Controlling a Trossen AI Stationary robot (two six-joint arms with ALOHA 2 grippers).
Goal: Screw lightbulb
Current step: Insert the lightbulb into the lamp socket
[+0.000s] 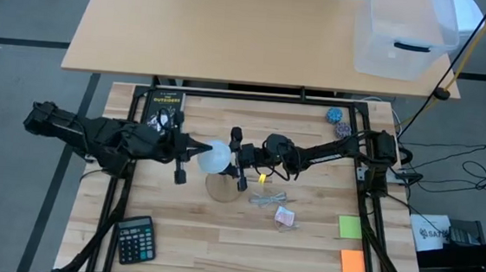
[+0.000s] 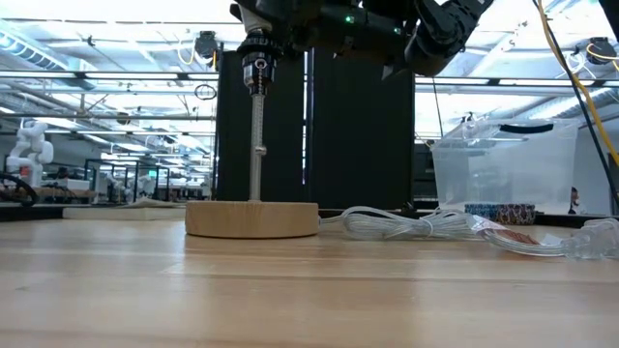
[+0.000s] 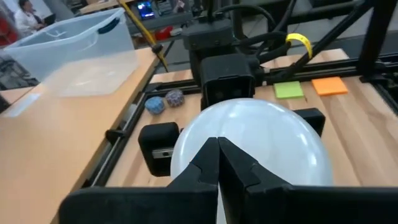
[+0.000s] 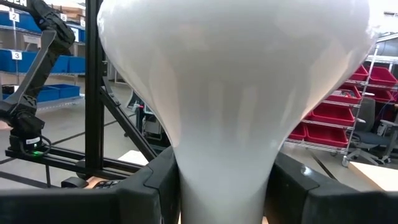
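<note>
The lightbulb (image 1: 214,157) is sitting above the wooden lamp stand (image 1: 221,187), its neck clenched between the right gripper (image 1: 240,162) fingers. The left gripper (image 1: 179,158), fingers pressed together, is touching the dome's far side. Any tilt risks cross-threading in the socket. Both arms are reaching in level from opposite sides.

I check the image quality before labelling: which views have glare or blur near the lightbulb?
Right wrist view: the lightbulb fills the frame, soft-edged, brightly lit. Left wrist view: sharp bulb, its dome sheened. Low view: bright ceiling lights wash out the top edge. High view: evenly lit.
</note>
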